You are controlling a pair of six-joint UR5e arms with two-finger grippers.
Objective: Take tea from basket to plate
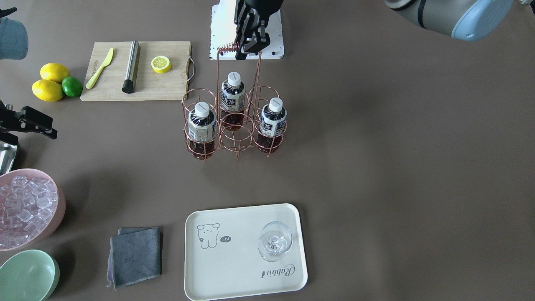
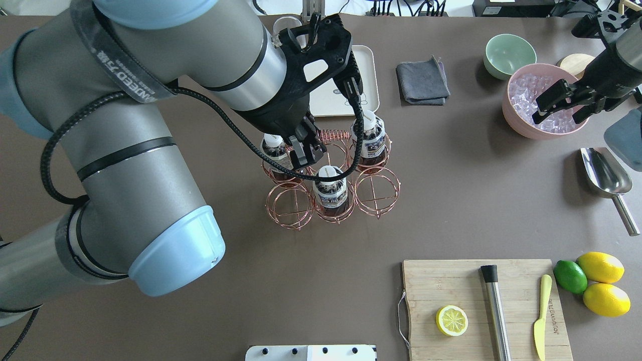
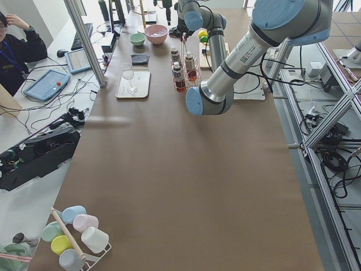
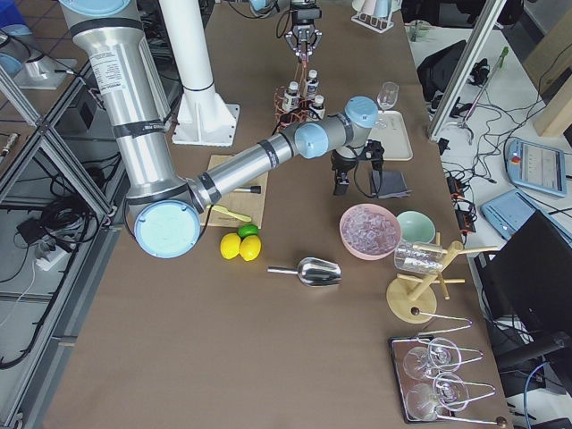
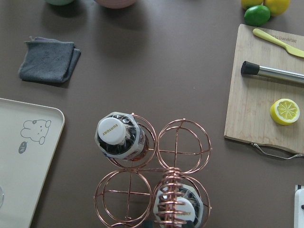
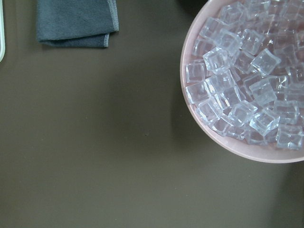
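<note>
The left hand hangs just above the coiled handle of the basket. Its fingers are released. Below it, the first bottle of tea stands upright in the middle ring of the row on the robot's side, nearest the hand. The second bottle and third bottle stand in the end rings of the other row. Further out on the worktop, well apart from the basket, lies the plate with a glass on it. The right hand hovers beside the pink bowl of ice, its fingers spread.
</note>
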